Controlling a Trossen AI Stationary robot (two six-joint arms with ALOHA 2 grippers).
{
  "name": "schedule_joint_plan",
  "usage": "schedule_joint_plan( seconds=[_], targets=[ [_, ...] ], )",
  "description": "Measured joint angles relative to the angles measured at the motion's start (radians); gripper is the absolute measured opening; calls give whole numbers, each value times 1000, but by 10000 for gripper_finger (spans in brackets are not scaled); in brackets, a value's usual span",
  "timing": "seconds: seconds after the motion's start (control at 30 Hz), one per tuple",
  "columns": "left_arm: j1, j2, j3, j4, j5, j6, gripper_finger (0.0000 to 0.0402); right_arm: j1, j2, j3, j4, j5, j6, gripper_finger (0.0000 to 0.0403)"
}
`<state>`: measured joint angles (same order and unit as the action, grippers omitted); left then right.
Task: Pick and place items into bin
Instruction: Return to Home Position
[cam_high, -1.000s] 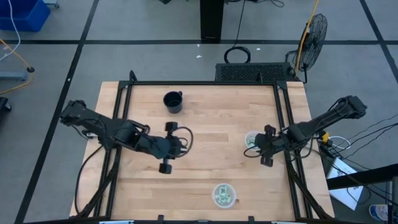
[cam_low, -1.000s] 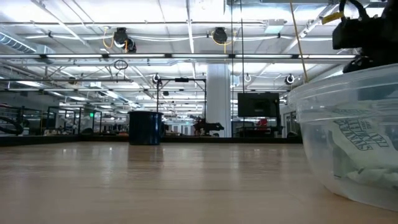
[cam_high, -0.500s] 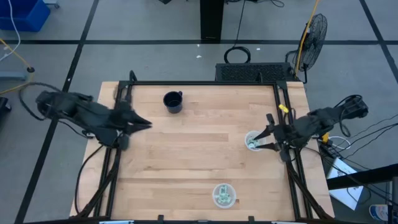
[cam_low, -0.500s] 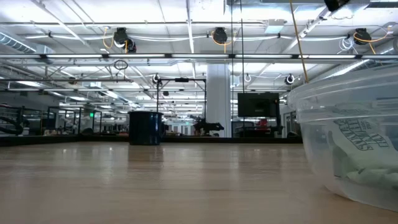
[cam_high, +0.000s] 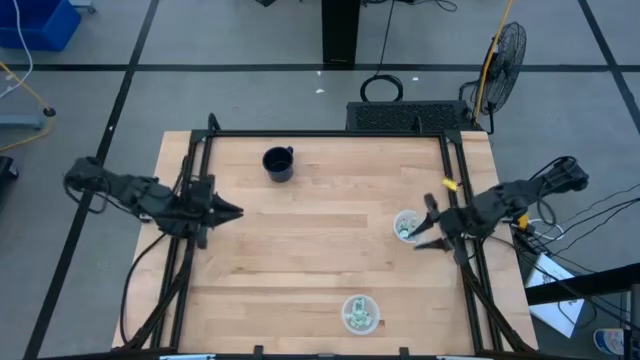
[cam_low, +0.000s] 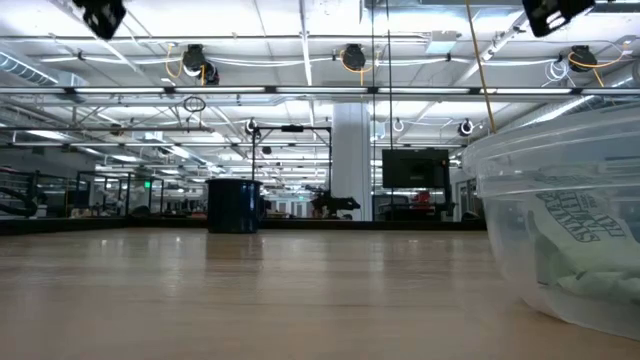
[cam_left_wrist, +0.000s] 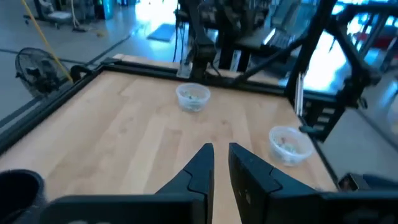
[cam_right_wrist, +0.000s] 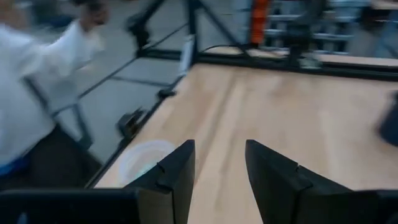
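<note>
Green and white packets (cam_high: 360, 317) fill two clear bins (cam_high: 395, 221), right and near on the surface (cam_high: 320, 255). The left end effector (cam_high: 228, 212), fingers together, and the right end effector (cam_high: 428, 224), fingers apart, hold nothing; sorting looks finished.

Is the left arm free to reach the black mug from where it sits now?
Probably yes. The left end effector hangs at the left edge of the table, and only bare wood lies between it and the black mug. Its fingers look shut, so it would have to open first.
</note>
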<state>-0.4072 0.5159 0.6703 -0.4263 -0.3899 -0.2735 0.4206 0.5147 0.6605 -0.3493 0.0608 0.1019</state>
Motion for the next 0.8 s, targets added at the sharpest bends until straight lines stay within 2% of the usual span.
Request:
schedule_joint_plan(
  seconds=[0.07,0.2,0.3,0.57,0.7,0.8],
  targets=[
    [4,-48,-93,68,0,-18,51,0,-13,-46,33,-43,-18,136],
    [13,-158,-190,82,2,-33,51,0,-60,-72,25,-33,16,135],
    [24,-252,-211,90,-3,-5,51,0,-102,-78,15,-40,8,135],
    [28,-503,-204,58,67,111,51,0,-280,-79,-64,-38,-62,136],
    [28,-511,-214,6,75,105,51,0,-367,-104,-51,-39,-95,135],
    [28,-496,-269,67,35,96,51,0,-422,-176,12,-39,-114,135]
  ],
)
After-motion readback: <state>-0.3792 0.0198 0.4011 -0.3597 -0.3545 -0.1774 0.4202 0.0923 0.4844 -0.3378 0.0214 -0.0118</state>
